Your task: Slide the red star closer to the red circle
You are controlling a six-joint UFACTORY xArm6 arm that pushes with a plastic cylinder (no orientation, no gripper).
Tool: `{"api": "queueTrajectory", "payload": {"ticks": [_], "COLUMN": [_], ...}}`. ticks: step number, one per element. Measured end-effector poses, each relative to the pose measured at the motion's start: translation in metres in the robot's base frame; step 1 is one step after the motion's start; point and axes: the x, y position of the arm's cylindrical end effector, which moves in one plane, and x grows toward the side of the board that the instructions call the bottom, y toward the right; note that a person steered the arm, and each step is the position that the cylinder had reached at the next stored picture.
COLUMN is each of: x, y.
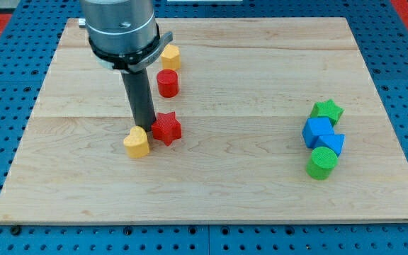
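Nearest you, toward the view's bottom, the bench (211, 191) shows its pale wooden boards, laid on a blue pegboard surround (402, 42).

Moving up from there, at the view's right you find a tight cluster of four blocks: a green cylinder (321, 162) lowest, a blue block (333, 143) touching it just above, a blue cube (318, 131) against that one, and a green star (327, 111) at the top of the group. This cluster sits well apart from everything else.

At the view's left of centre, a yellow heart-like block (137, 142) lies just below the rod. Your tip (146, 127) comes down between that yellow block and the red star (166, 128), with the star just beside it to the view's right and apparently touching or nearly touching the rod; you cannot tell which. The yellow block partly hides the very end of the tip.

This arm carries no gripper, only the dark rod, so nothing here stands apart, together or clamped on anything.

Farther up, the red circle (167, 83) stands as a short cylinder, near the red star and almost straight above it in the view, with a clear gap of bare wood between them. Just beyond it, a second yellow block (170, 56) sits close to the red circle, beside the arm's grey housing (117, 25) at the view's top
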Motion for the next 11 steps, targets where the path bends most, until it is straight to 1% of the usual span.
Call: {"api": "queueTrajectory", "payload": {"ticks": [1, 2, 3, 4, 5, 6, 7, 8, 9, 11], "x": [0.025, 0.038, 0.029, 0.013, 0.017, 0.017, -0.01, -0.019, -0.005, -0.003], "y": [0.002, 0.063, 0.076, 0.075, 0.042, 0.082, 0.106, 0.083, 0.052, 0.092]}}
